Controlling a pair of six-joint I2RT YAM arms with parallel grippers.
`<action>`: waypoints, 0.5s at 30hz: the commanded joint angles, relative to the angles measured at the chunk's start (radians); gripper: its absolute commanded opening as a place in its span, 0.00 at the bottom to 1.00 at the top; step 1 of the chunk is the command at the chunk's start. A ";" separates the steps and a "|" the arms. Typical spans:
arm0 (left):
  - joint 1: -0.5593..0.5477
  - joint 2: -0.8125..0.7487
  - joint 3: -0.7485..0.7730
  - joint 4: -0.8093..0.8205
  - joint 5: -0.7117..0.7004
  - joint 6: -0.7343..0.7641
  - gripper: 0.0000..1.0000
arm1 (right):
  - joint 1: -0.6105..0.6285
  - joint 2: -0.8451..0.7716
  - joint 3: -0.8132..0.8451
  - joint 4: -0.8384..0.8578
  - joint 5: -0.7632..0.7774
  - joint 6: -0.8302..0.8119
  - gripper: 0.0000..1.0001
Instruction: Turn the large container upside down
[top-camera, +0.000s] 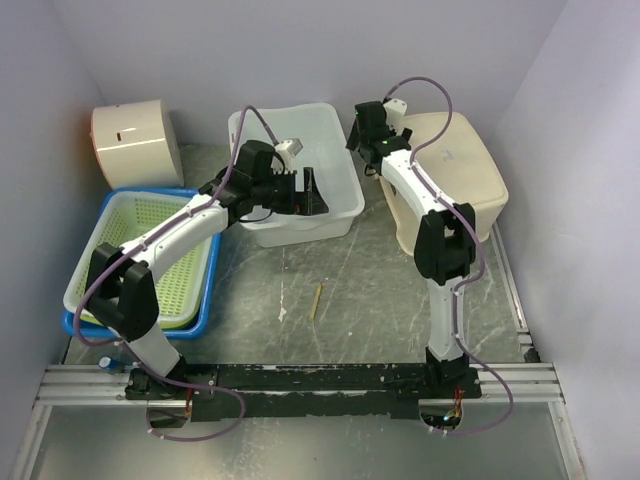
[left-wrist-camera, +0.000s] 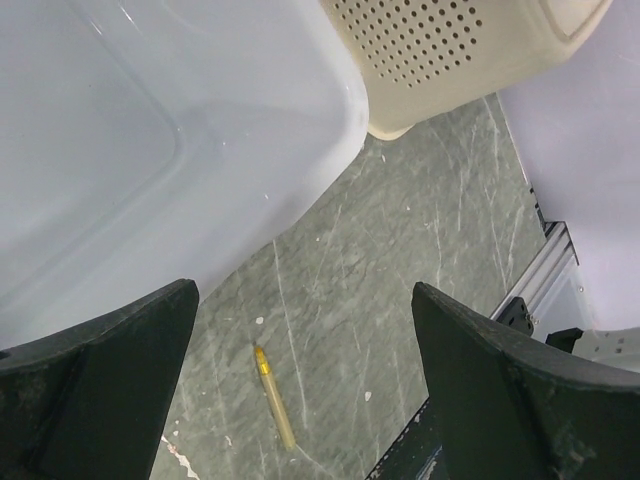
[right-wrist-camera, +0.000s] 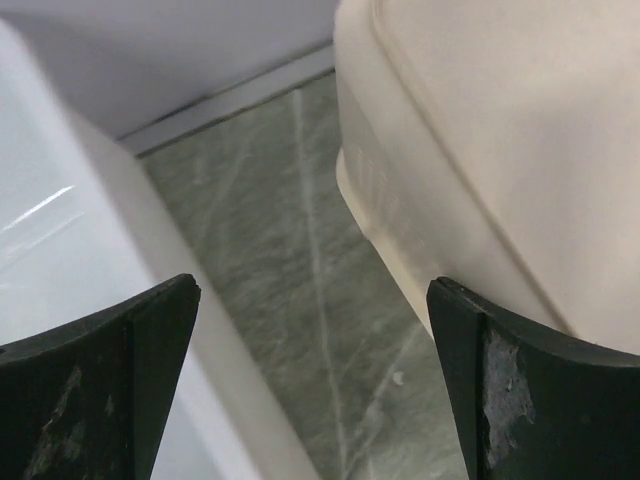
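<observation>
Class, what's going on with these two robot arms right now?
Neither arm holds anything yet. The left gripper hangs open over the near right corner of the white tub, and the right gripper, also open, points into the gap between that tub and the beige container. The tub sits upright, open side up.

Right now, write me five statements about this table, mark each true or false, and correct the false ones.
1. The white container stands open side up. True.
2. The left tool is shut on its rim. False: it is open, gripping nothing.
3. A yellow pencil lies on the table. True.
4. The green basket sits inside the white container. False: it sits in the blue tray.
5. The right tool is open above the gap between the white container and the beige bin. True.
</observation>
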 joint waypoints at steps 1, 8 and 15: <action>0.003 -0.051 -0.003 -0.004 -0.001 0.009 1.00 | -0.071 0.035 0.046 -0.090 0.139 0.041 1.00; -0.009 -0.053 -0.020 0.020 0.022 0.000 1.00 | -0.163 0.009 -0.035 -0.010 0.071 -0.017 1.00; -0.084 0.004 0.026 0.028 0.060 0.055 1.00 | -0.178 -0.027 -0.021 -0.024 -0.064 -0.065 1.00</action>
